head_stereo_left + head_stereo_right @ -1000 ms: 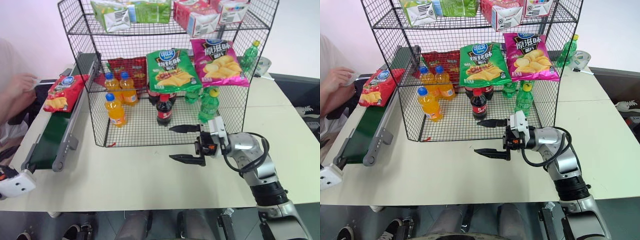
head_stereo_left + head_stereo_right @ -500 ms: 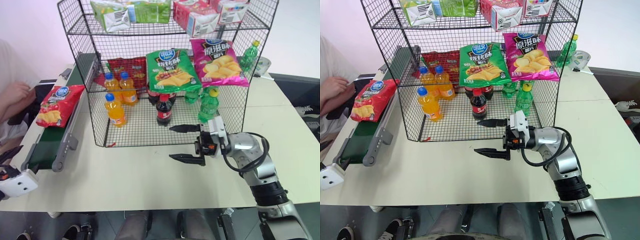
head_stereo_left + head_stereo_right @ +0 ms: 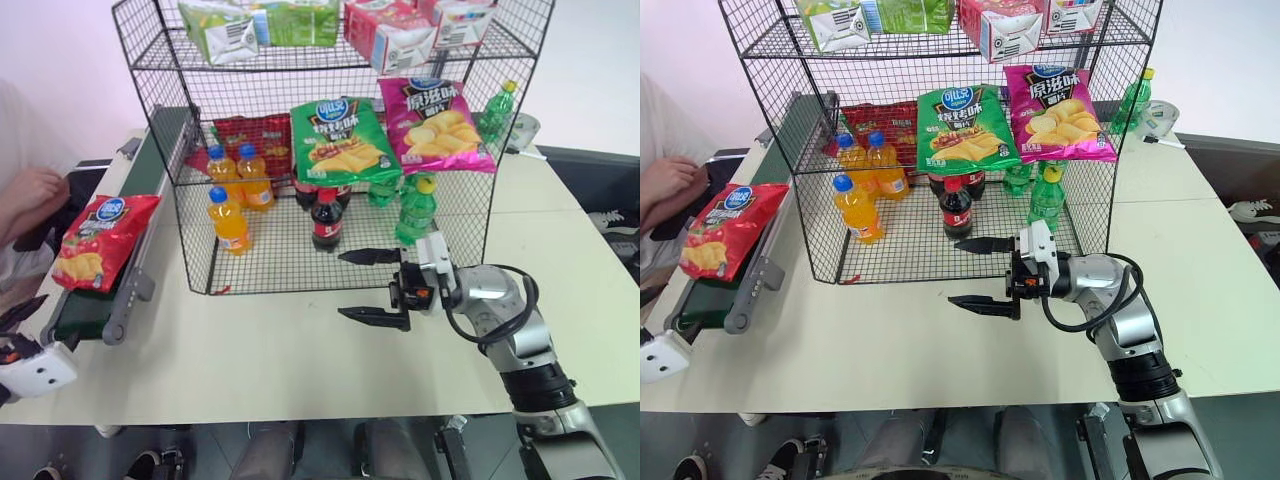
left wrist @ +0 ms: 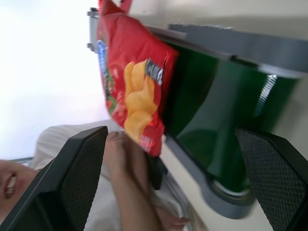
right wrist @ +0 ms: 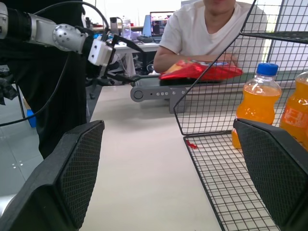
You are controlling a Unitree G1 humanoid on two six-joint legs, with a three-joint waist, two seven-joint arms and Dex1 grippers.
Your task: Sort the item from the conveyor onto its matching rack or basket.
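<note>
Our right gripper [image 3: 372,287] hanging wide open and empty before the wire rack [image 3: 200,150], our left gripper [image 5: 120,61] spread open by the conveyor [image 3: 95,300], red chip bag [image 3: 95,240] lying on its near end.

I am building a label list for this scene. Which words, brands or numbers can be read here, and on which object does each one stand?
"原滋味" on the pink chip bag.
Green chip bag: blue oval logo and Chinese characters, too small to read.
Red chip bag: blue oval logo, unreadable.
Cartons on the rack's top tier: print too small.
Cola bottle: label unreadable.
</note>
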